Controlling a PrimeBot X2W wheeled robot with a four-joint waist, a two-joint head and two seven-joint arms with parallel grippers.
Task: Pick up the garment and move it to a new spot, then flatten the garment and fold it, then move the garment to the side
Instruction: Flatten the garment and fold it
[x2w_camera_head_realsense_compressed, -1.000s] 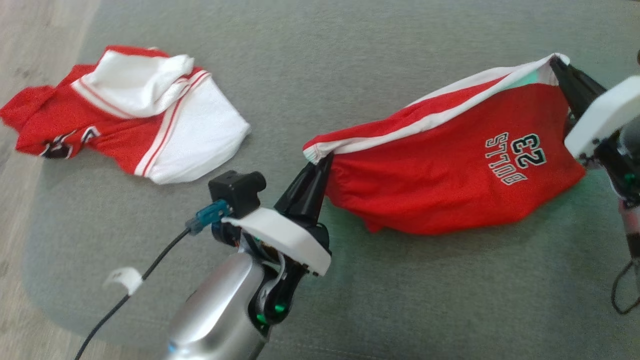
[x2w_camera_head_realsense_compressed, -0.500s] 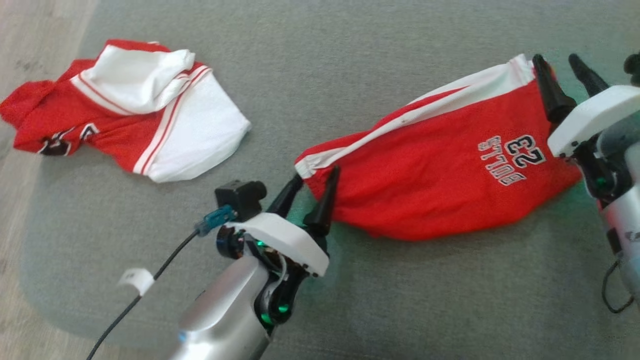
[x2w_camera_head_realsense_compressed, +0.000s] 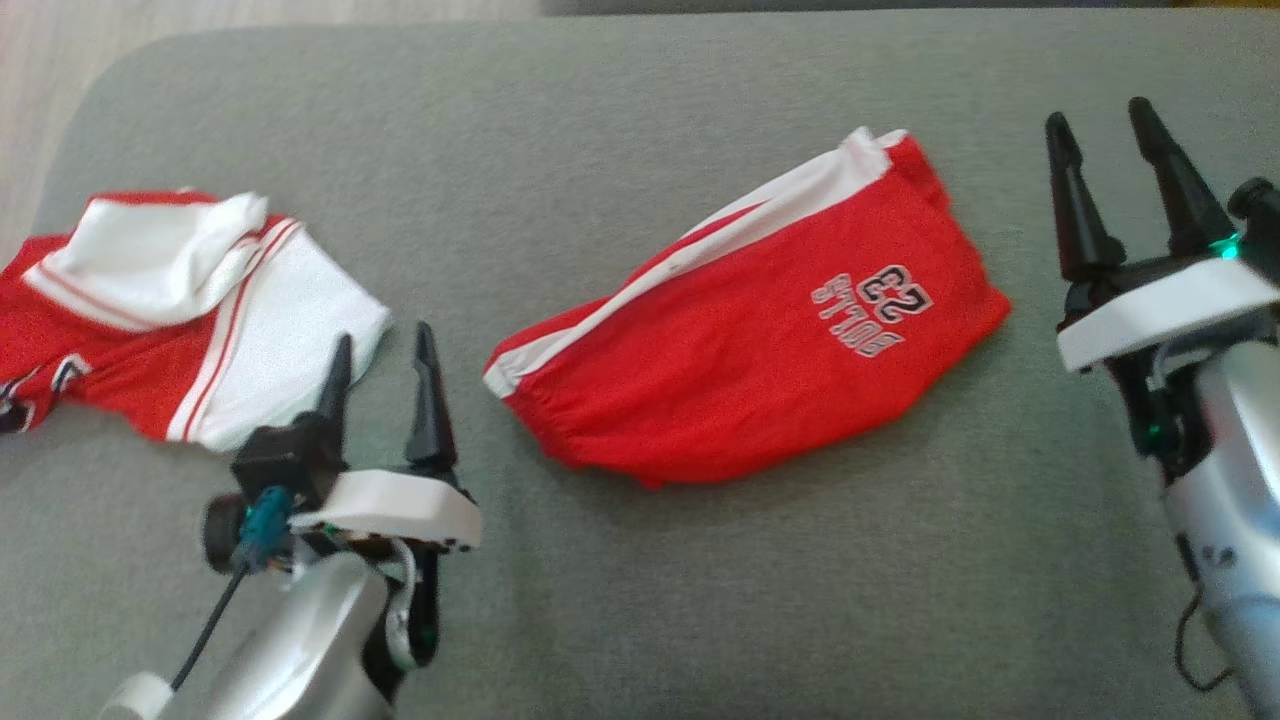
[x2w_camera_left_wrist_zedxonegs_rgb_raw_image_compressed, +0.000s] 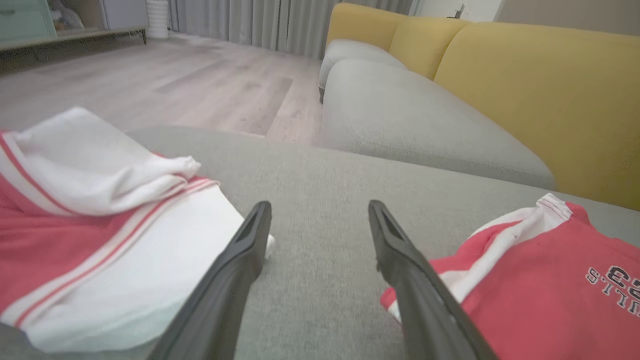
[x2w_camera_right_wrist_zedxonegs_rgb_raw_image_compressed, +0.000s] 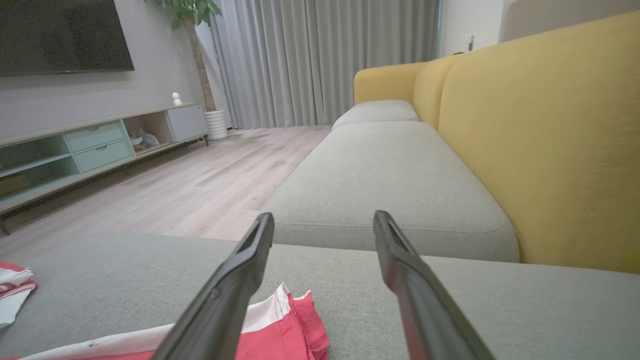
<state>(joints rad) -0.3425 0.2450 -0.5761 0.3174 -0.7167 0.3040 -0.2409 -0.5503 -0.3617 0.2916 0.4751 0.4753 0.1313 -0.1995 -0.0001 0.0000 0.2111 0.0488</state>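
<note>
Head view: shorts (x2w_camera_head_realsense_compressed: 740, 390) lie on the grey cushion (x2w_camera_head_realsense_compressed: 600, 150), between the grippers and touching neither. Left gripper (x2w_camera_head_realsense_compressed: 383, 335) jaws wide, empty; right gripper (x2w_camera_head_realsense_compressed: 1097, 112) the same. Left wrist view: spread jaws, jersey (x2w_camera_left_wrist_zedxonegs_rgb_raw_image_compressed: 100, 210) one side, shorts the other. Right wrist view: shorts' corner beneath wide jaws.
</note>
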